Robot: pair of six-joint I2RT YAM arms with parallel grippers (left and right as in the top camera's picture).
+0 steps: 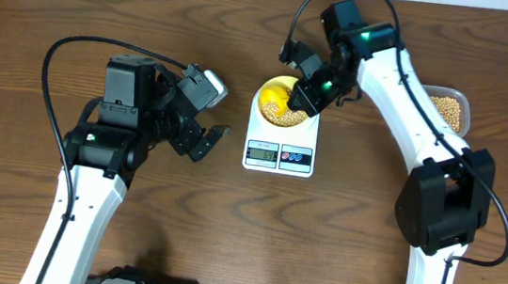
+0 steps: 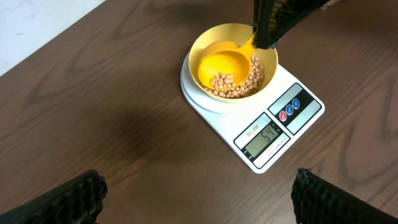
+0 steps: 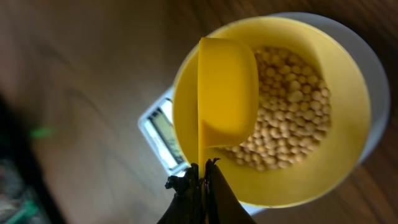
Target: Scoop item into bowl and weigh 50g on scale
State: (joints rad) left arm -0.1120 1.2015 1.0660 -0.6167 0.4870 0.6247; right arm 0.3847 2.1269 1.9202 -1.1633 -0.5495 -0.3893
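Right gripper (image 3: pixel 200 180) clamps the yellow scoop (image 3: pixel 227 87) by its handle. Seen overhead, the scoop rests inside the pale-yellow bowl (image 3: pixel 348 155) on the scale (image 2: pixel 283 78), with the beans (image 3: pixel 289 124) at its 4 o'clock. Left gripper (image 1: pixel 209 140) is spread wide, well apart at 9 o'clock.

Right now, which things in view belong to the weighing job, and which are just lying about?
Job: beans, yellow bowl, scale, yellow scoop in the shut right hand, clear bean tub.
Idle: left hand, open, beside the scale.
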